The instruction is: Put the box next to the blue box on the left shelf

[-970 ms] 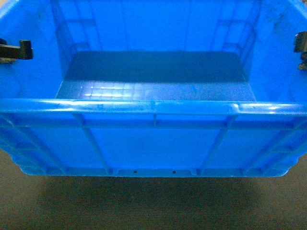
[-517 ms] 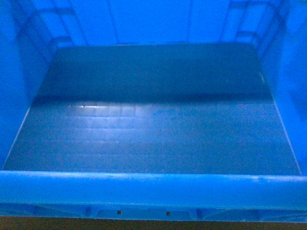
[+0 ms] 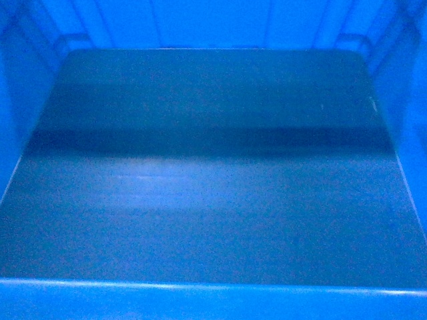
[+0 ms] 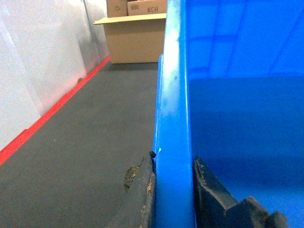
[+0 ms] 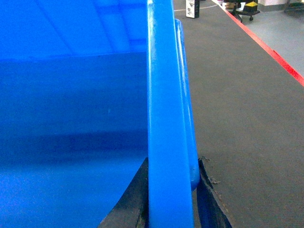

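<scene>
Left wrist view, nearest at 6 o'clock, shows the left gripper (image 4: pixel 173 190) clamped astride one side rim of the box (image 4: pixel 237 118), and the right gripper (image 5: pixel 171 194) pinches the opposite rim likewise, probably to keep the carried load level. Farther off, toward 12 o'clock, lie dark floor (image 4: pixel 95 142) and cardboard cartons (image 4: pixel 135 35); no shelf shows.

Off to my left I see dark grey textured floor matting (image 4: pixel 95 142) edged by a red floor stripe (image 4: pixel 52 111) along a white wall (image 4: pixel 38 61), with open brown cardboard boxes (image 4: pixel 133 40) stacked at the far end
</scene>
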`<state>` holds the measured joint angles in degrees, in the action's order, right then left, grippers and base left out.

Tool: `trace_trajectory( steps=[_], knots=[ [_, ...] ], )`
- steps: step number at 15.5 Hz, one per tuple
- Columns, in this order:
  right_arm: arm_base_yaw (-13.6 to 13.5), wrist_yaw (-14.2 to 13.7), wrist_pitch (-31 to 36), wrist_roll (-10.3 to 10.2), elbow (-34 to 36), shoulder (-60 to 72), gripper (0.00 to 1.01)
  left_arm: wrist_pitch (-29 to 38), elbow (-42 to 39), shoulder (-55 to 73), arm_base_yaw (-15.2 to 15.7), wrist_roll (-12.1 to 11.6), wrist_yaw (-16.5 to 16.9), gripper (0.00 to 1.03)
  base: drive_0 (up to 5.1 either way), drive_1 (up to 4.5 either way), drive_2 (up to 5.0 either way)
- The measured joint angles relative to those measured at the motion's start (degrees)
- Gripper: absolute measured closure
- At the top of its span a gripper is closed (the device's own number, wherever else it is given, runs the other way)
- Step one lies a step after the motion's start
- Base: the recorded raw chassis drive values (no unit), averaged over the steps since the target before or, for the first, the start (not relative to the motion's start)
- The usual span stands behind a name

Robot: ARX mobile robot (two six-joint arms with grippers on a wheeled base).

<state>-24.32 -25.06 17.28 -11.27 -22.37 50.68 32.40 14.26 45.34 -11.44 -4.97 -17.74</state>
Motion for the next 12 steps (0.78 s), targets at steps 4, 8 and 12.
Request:
trace_trajectory(
  steps=[4, 8, 12],
  knots=[
    [-0.9, -2.7, 0.8, 1.5, 0.3, -0.3, 0.81, -0.3, -0.2, -0.5, -0.7, 0.1, -0.1, 0.88, 0.0, 0.00, 0.0],
    [-0.9, -2.7, 0.8, 1.7, 0.3, -0.3, 0.81, -0.3, -0.2, -0.5, -0.7, 0.5, 0.2, 0.89, 0.0, 0.00, 0.0],
    [-0.9, -2.8, 0.7, 1.7, 0.4, -0.3, 0.81, -0.3, -0.2, -0.5, -0.8, 1.1, 0.4, 0.89, 0.0, 0.00, 0.0]
  ],
)
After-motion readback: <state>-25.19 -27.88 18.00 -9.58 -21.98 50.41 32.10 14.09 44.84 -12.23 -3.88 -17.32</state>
